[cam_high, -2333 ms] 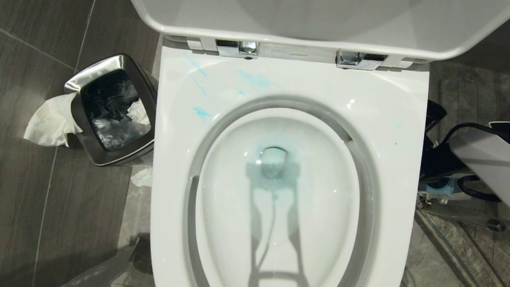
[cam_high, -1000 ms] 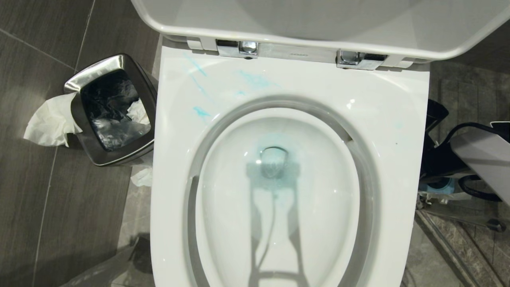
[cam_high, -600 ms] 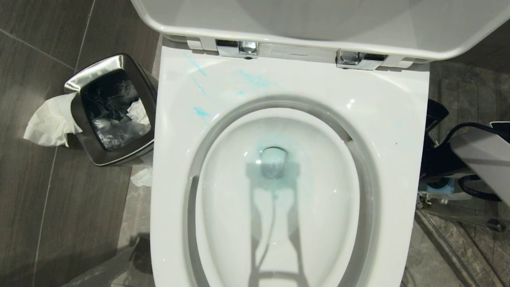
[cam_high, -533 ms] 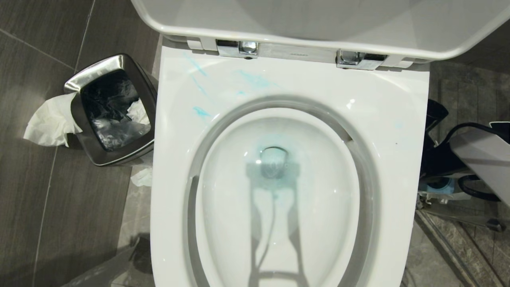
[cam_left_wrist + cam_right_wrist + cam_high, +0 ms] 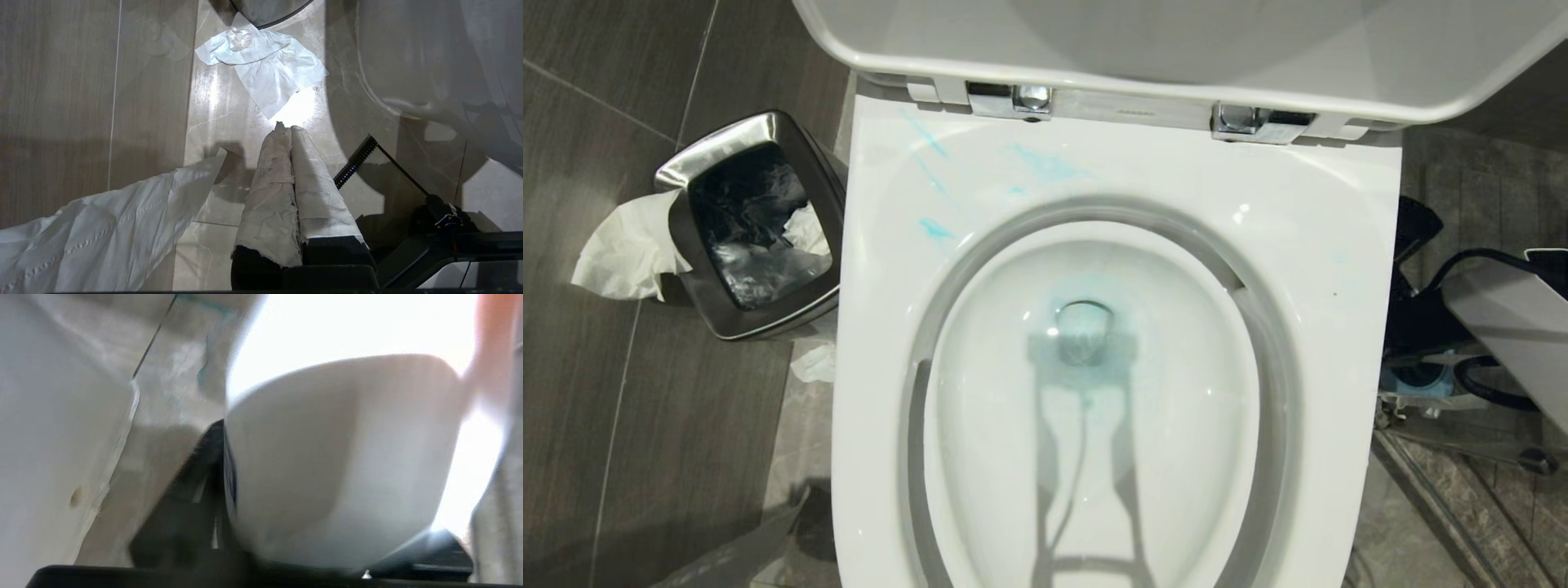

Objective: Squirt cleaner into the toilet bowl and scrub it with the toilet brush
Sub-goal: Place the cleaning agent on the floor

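Note:
The white toilet bowl (image 5: 1307, 212) fills the head view with its lid (image 5: 1176, 41) raised. Pale blue cleaner (image 5: 1045, 163) is smeared on the back of the rim, and the water round the drain (image 5: 1082, 327) is tinted blue. The toilet brush is out of view. My right arm (image 5: 1503, 318) reaches down beside the bowl's right side. My right gripper (image 5: 347, 465) stands open around a blurred white rounded thing (image 5: 327, 457) I cannot identify; one dark finger lies against it, with light showing on the other side. My left gripper (image 5: 286, 126) is shut and empty, pointing at the floor.
A steel-rimmed bin (image 5: 752, 224) with a black liner stands left of the bowl, tissue (image 5: 621, 245) hanging over its side. Crumpled tissue (image 5: 265, 61) and a long sheet (image 5: 102, 228) lie on the tiled floor. A blue holder (image 5: 1417, 377) sits low on the right under my arm.
My right arm beside the bowl has shifted slightly. The bowl, the cleaner smears and the bin look the same.

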You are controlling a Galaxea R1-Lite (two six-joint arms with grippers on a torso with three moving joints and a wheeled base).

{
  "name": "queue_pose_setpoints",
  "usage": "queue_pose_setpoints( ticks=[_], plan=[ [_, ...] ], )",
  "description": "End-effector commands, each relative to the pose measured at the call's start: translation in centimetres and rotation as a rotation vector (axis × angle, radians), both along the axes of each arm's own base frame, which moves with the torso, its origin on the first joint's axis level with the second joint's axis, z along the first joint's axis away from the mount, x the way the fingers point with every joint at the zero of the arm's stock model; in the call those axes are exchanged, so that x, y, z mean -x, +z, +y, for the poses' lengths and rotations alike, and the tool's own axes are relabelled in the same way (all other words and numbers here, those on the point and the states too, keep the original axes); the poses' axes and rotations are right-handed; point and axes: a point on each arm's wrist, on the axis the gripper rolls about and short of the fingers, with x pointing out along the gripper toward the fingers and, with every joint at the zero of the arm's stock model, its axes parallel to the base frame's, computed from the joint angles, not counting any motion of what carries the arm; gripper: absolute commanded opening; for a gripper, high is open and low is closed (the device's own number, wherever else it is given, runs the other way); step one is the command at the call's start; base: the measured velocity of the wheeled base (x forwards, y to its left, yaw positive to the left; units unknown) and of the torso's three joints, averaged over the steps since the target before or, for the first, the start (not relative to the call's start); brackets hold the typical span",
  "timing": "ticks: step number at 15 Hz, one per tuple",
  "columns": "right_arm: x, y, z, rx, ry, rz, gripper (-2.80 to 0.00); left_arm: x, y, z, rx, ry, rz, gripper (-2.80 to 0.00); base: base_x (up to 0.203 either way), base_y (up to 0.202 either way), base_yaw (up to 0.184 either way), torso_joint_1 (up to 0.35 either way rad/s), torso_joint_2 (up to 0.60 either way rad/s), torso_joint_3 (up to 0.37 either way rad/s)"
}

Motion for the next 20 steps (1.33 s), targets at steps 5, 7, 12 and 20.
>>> queue_pose_setpoints(
  ticks=[5, 7, 12, 20],
  plan=[
    [0.0, -0.4, 0.0, 0.001, 0.001, 0.013, 0.00, 0.0, 0.0, 0.0, 0.000, 0.000, 0.001, -2.80, 0.000, 0.000, 0.000, 0.000, 0.00, 0.000],
    [0.2, -1.5, -0.3, 0.010, -0.013, 0.058, 0.00, 0.0, 0.0, 0.0, 0.000, 0.000, 0.001, -2.80, 0.000, 0.000, 0.000, 0.000, 0.00, 0.000],
    [1.1, -1.4, -0.9, 0.030, -0.027, 0.050, 0.00, 0.0, 0.0, 0.0, 0.000, 0.000, 0.001, -2.80, 0.000, 0.000, 0.000, 0.000, 0.00, 0.000],
    [3.7, -0.1, -1.1, 0.038, -0.031, 0.027, 0.00, 0.0, 0.0, 0.0, 0.000, 0.000, 0.001, -2.80, 0.000, 0.000, 0.000, 0.000, 0.00, 0.000]
  ],
)
